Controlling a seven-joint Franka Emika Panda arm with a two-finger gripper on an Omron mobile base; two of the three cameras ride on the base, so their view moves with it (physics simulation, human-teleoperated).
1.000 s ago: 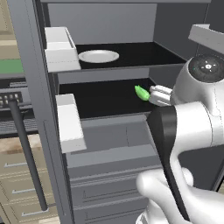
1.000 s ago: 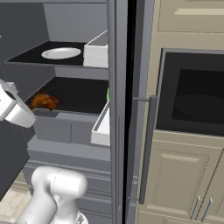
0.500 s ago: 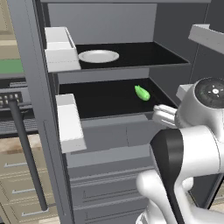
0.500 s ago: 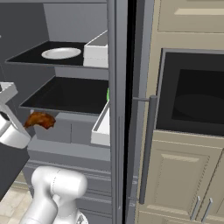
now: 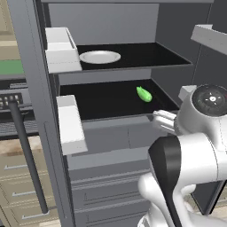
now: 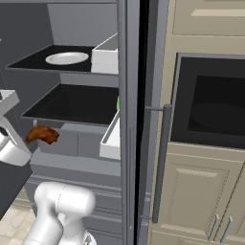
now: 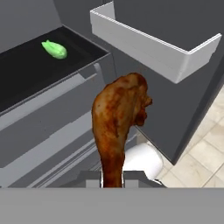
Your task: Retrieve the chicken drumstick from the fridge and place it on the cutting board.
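Note:
My gripper [image 7: 113,178] is shut on the thin end of the reddish-brown chicken drumstick [image 7: 118,116], whose lumpy thick end points away from the hand. From the right base view the drumstick [image 6: 43,134] hangs in the air just in front of the lower black shelf [image 6: 72,105] of the open fridge [image 5: 27,71], outside it, with the gripper [image 6: 25,140] at its left end. The cutting board is out of view.
A round white plate [image 5: 99,56] lies on the upper shelf. A small green vegetable [image 5: 143,94] rests on the lower shelf. Light grey door bins [image 7: 157,39] [image 5: 71,124] stick out from both doors. Grey drawers [image 5: 111,142] sit below. An oven [image 6: 210,110] stands right of the fridge.
The gripper has drawn the drumstick off the lower shelf, down and back toward the base, so it now hangs clear of the shelf's front edge. The vegetable and plate stayed put.

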